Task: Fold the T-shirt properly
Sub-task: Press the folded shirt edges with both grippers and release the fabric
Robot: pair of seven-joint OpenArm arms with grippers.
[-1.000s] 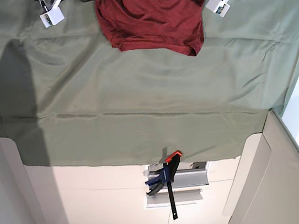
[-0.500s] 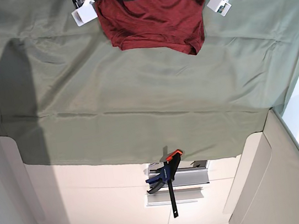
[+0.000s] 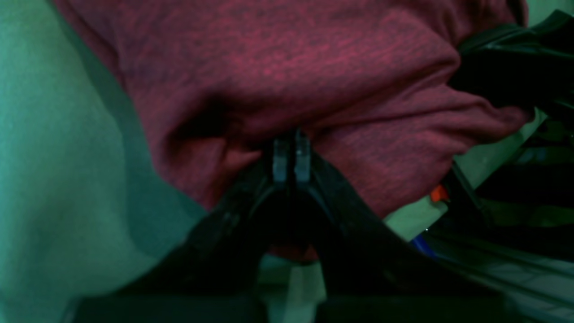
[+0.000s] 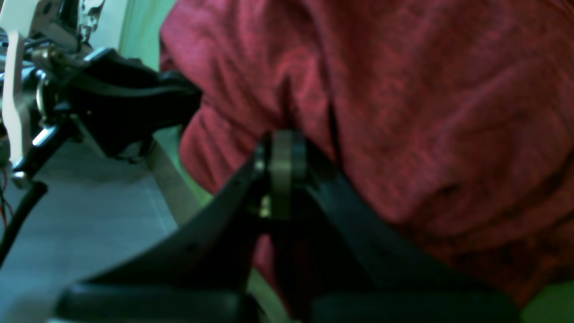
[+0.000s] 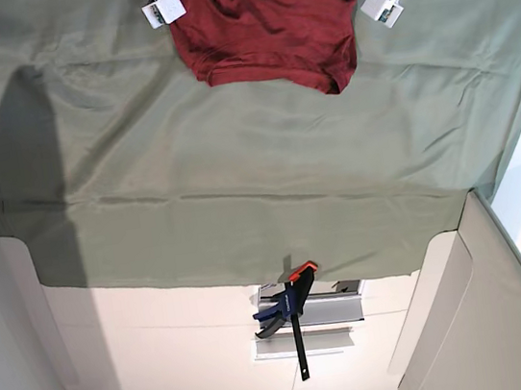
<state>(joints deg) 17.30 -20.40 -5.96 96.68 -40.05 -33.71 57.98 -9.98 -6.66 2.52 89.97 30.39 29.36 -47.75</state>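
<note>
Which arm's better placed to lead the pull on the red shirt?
Right, narrowly: left gripper and right gripper both pinch the crumpled red T-shirt, but its lowest corner lies on the right's side of the green cloth.

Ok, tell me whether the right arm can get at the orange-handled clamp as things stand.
Probably not. The right gripper is shut on the T-shirt at one edge of the green cloth; the clamp sits beyond the opposite edge. It would have to let go first, and the reach looks doubtful.
</note>
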